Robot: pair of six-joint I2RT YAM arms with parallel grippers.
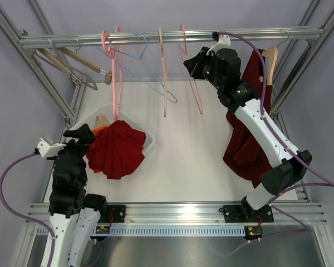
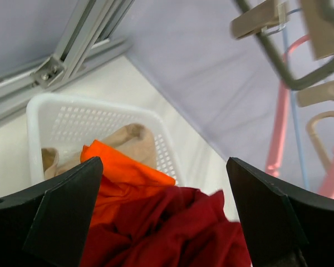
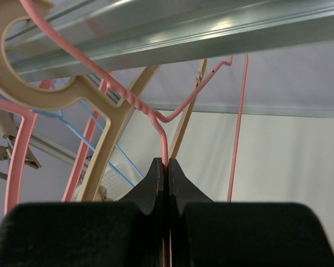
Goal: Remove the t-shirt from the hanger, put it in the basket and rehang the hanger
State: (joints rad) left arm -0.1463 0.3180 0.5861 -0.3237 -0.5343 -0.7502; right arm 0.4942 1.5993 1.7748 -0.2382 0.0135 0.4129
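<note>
A dark red t-shirt hangs on a wooden hanger at the right end of the rail, behind my right arm. My right gripper is up by the rail, left of that shirt. In the right wrist view it is shut on one shoulder of a bare pink wire hanger, which also shows in the top view. My left gripper is open and empty above a white basket. Another dark red shirt lies heaped there under the open jaws.
The basket also holds orange cloth and beige cloth. Bare hangers hang on the metal rail: pink plastic, blue wire, tan, and wooden clip hangers at the left. Frame posts flank both sides.
</note>
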